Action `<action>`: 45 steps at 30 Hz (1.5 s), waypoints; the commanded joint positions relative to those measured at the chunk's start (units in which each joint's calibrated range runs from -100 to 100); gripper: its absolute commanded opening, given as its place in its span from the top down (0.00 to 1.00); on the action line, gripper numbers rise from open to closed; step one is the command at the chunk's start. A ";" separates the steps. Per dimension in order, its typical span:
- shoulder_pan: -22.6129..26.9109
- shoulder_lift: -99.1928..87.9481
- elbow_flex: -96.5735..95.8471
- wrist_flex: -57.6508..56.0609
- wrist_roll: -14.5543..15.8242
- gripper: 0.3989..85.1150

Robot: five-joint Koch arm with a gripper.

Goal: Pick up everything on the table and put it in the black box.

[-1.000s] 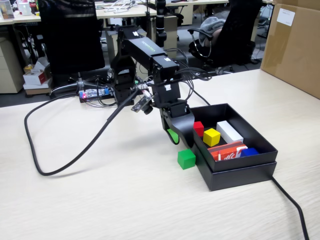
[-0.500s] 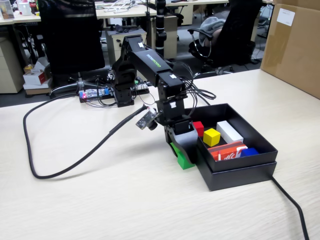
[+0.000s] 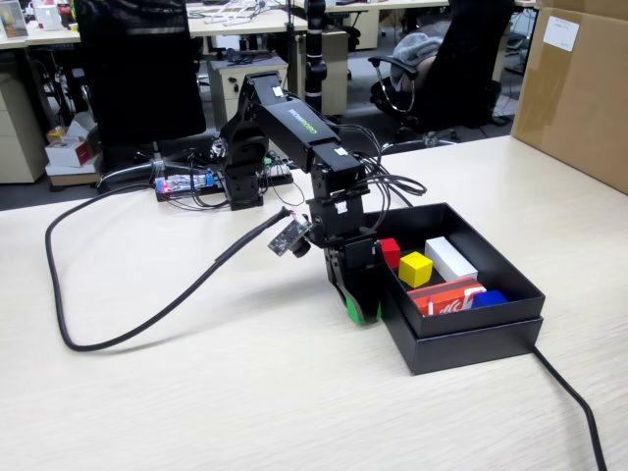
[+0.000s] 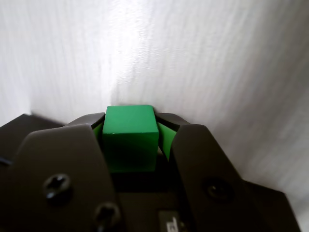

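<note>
Now lowered onto the surface [image 3: 196, 392], tool [image 4: 133, 126] pinching green cube [image 4: 130, 137] beside black box [image 3: 471, 334]; lift and drop remaining.

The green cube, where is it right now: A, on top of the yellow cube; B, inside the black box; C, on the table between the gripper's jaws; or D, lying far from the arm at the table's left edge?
C: in the wrist view the green cube sits between the jaws of the gripper over the table, and the fixed view shows it just outside the black box.
</note>
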 commanded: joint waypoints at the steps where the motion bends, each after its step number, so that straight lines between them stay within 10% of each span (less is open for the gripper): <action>1: -0.44 -10.97 1.42 -3.34 0.10 1.00; 17: 4.30 -44.59 -4.11 -4.47 0.15 1.00; 34: 10.84 -23.24 -5.29 -1.36 3.17 0.99; 45: 10.70 -24.39 -9.28 -1.01 2.69 0.63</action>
